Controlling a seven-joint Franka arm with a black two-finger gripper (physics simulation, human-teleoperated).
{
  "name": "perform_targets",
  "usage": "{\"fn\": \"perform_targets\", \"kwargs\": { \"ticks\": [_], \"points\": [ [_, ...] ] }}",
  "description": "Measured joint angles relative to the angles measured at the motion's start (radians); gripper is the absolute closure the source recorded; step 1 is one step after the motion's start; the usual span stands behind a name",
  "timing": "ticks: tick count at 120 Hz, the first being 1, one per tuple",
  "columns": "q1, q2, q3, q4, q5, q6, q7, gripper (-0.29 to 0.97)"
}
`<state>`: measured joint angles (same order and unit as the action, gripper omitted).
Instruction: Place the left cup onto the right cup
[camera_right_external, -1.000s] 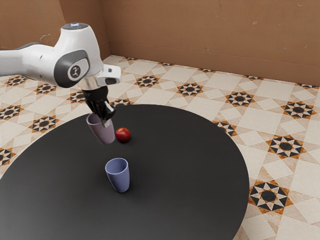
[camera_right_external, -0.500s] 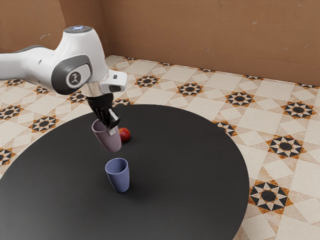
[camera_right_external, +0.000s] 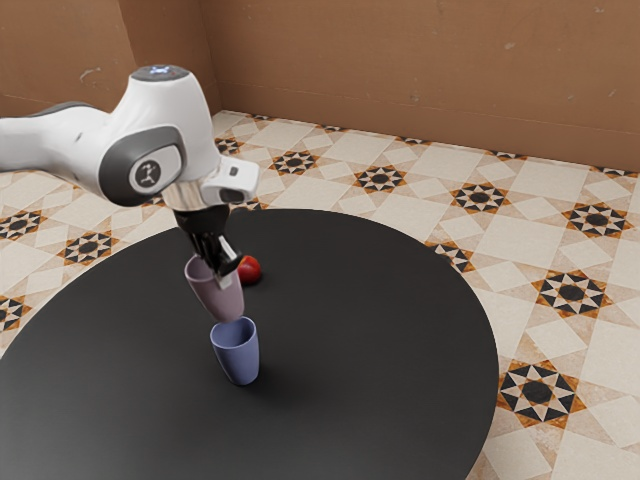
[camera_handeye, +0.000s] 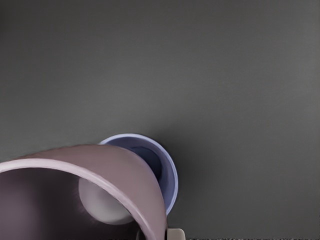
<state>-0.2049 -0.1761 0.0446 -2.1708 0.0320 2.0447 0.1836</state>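
The round black counter (camera_right_external: 380, 330) carries the blue cup (camera_right_external: 236, 350), upright and open-mouthed as the target. Just above the blue cup, the hand (camera_right_external: 213, 255) pinches the mauve cup (camera_right_external: 215, 290) by its wall. It is tilted, its base over the blue rim, apparently for nesting. A red apple (camera_right_external: 249, 267) lies beyond the blue cup.

Soft overhead light — the blue cup (camera_right_external: 236, 350) casts a faint shadow (barely darker) on the black table (camera_right_external: 400, 330).

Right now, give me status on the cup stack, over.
Gripper shut on pink cup, tilted. Its base just over blue cup mouth, not seated. Apple behind on table, off the path.
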Motion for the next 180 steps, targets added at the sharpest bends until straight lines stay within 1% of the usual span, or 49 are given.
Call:
{"fn": "perform_targets", "kwargs": {
  "ticks": [66,180],
  "points": [
    [0.01,0.022,-0.01,-0.02,-0.001,0.004,0.001,0.79],
    [0.014,0.062,-0.009,-0.002,-0.003,0.016,0.003,0.79]
  ]
}}
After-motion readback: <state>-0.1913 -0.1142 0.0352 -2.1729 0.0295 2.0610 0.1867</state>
